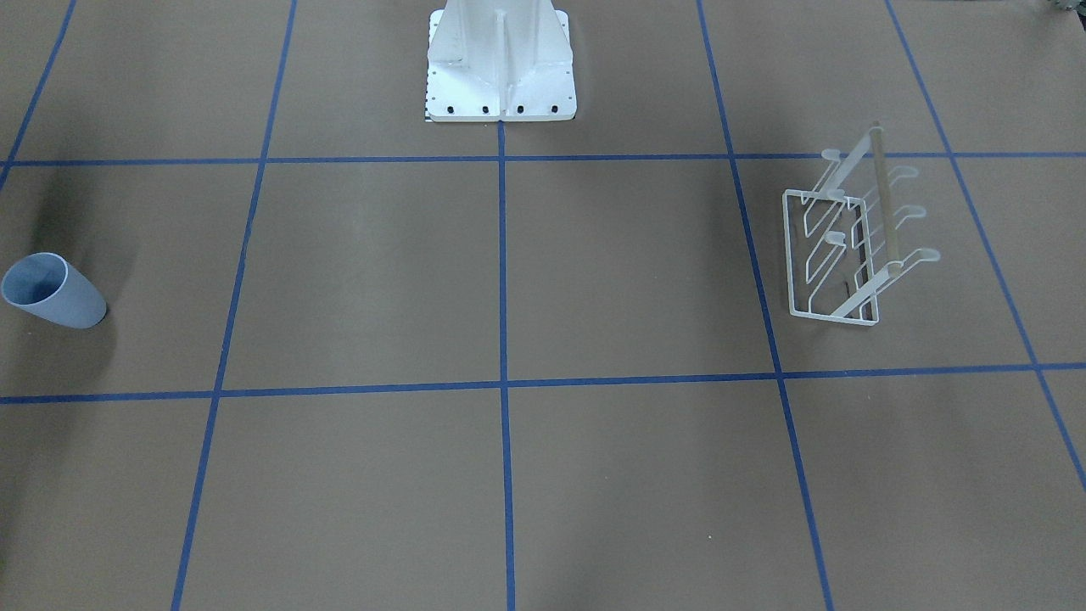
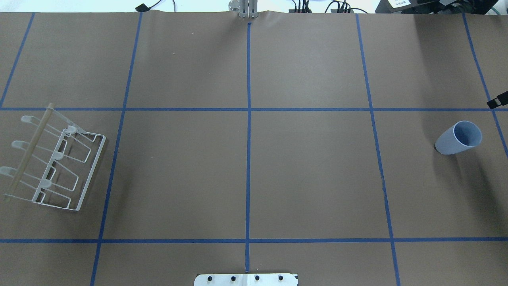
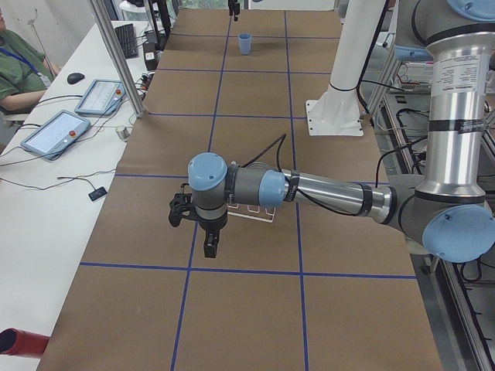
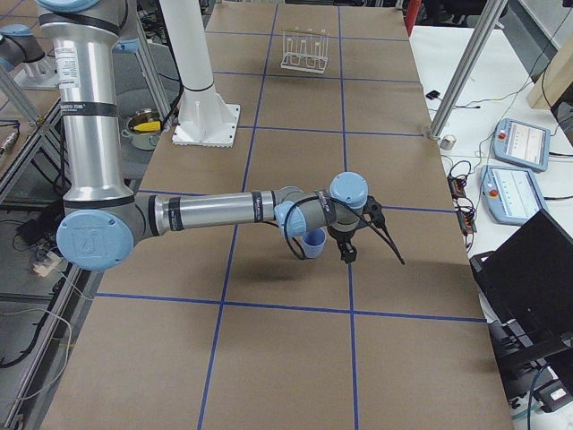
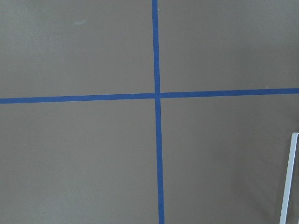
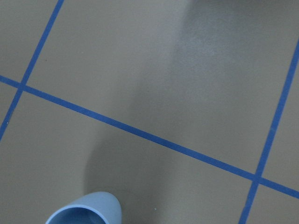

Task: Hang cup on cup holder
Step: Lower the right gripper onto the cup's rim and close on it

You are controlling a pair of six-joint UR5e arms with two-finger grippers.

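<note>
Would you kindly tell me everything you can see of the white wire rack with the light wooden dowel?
The white wire rack stands on the brown paper-covered table, at the robot's left side. Its rectangular base frame lies flat. Two rows of three angled prongs with rounded tips rise from it, and a light wooden dowel runs along the top. The wire looks like coated metal. Every prong is empty, and only the table touches the rack.
</note>
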